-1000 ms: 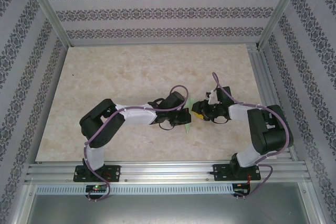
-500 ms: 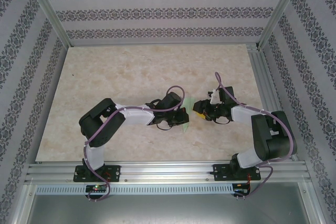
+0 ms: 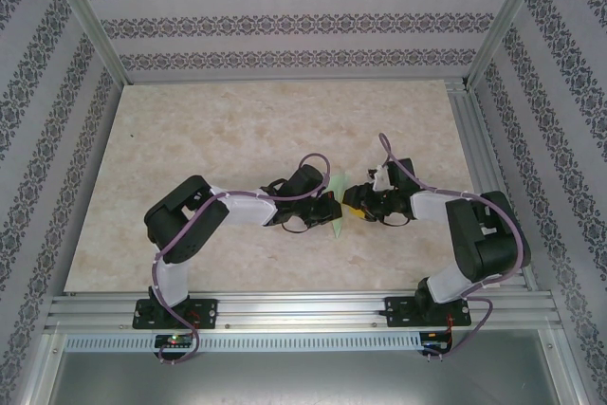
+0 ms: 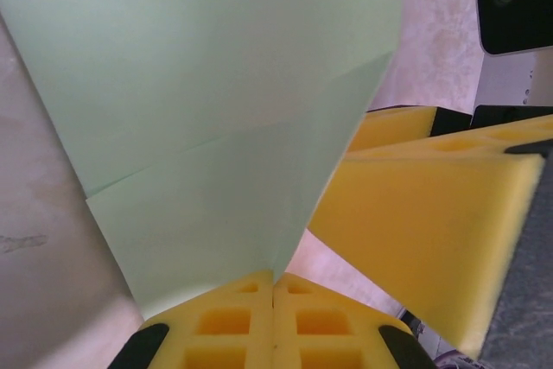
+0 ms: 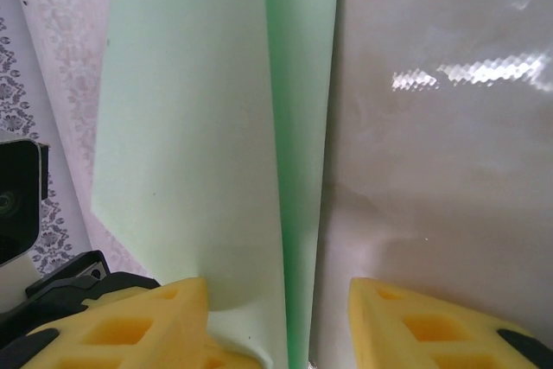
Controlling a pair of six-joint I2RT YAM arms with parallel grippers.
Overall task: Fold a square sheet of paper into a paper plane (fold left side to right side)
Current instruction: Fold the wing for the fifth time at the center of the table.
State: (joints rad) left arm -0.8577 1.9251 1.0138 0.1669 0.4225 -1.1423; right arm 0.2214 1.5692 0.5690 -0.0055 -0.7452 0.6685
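The square sheet of paper (image 3: pixel 338 227) is pale green, folded into a narrow creased wedge, and stands on edge between the two grippers at mid-table. My left gripper (image 4: pixel 274 287) is shut on its lower edge, so the paper (image 4: pixel 216 84) rises in front of that camera. In the top view the left gripper (image 3: pixel 331 208) faces right. My right gripper (image 3: pixel 350 204) faces it from the other side and is open. In the right wrist view the folded edge of the paper (image 5: pixel 190 127) runs between the parted yellow fingers (image 5: pixel 147 321) of the right gripper (image 5: pixel 276 304), with the left pad close against one flap.
The beige marbled table (image 3: pixel 237 130) stretches away behind and to both sides. Patterned walls and aluminium posts (image 3: pixel 90 21) enclose it. The right gripper's yellow fingers (image 4: pixel 432 213) sit close beside the left gripper's.
My right gripper has barely moved and is still close by the paper. The left gripper has kept its grip and shifted only slightly.
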